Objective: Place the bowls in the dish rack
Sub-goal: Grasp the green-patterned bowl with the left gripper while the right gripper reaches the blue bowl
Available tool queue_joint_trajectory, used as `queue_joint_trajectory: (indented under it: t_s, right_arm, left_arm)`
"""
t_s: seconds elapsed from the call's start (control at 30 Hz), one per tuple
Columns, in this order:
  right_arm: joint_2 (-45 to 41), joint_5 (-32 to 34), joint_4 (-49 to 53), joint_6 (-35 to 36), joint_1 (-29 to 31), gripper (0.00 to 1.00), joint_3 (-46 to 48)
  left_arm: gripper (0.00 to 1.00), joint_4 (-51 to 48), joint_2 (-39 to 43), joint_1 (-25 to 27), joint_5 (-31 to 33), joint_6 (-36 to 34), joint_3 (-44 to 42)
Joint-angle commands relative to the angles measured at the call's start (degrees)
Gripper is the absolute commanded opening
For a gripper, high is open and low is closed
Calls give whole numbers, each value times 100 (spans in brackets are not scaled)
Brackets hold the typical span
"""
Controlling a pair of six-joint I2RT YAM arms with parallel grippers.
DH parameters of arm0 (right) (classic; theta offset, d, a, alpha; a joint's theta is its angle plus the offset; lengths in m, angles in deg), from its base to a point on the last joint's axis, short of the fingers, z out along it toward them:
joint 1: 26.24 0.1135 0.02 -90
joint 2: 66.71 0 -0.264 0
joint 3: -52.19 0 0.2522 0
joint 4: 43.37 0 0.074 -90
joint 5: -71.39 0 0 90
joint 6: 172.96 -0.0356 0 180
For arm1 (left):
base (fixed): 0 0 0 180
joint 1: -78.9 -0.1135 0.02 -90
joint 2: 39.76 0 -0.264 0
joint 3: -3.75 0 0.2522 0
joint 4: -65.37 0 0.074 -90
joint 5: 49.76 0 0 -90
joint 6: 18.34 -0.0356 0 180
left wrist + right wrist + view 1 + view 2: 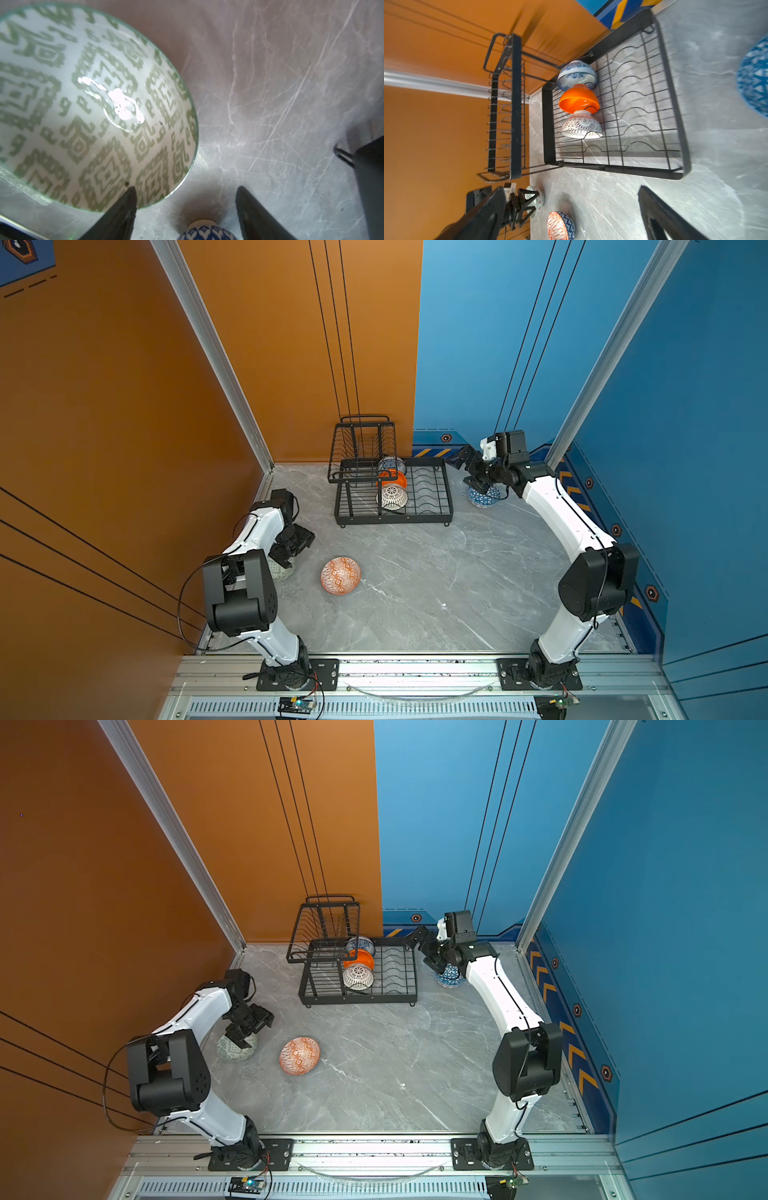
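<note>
Dish rack (395, 517): blk wire, 2-tier, w/ 3 bowls (392, 480) inside.

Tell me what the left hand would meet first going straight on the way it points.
The left hand would likely meet the pale green bowl first: its rim lies between the fingers; depth unclear.

Three bowls (392, 480) in dish rack (395, 519), three outside.

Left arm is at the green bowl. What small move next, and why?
Probably close the left gripper on the rim of the green bowl: one jaw sits inside the bowl, its partner outside, the rim between them, nothing gripped yet. Lifting toward the dish rack comes after.
</note>
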Motion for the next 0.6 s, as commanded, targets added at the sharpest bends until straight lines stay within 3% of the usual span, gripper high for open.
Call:
queue_joint_trajectory:
  t_s: [0.0, 0.57]
  right_arm:
    - [12, -200, -115, 369, 153, 100, -158]
    - [87, -82, -125, 280, 205, 100, -253]
  left_arm:
    - [68, -123, -204, -66, 59, -407, 150]
    - [38, -163, -683, -79, 5, -1034, 208]
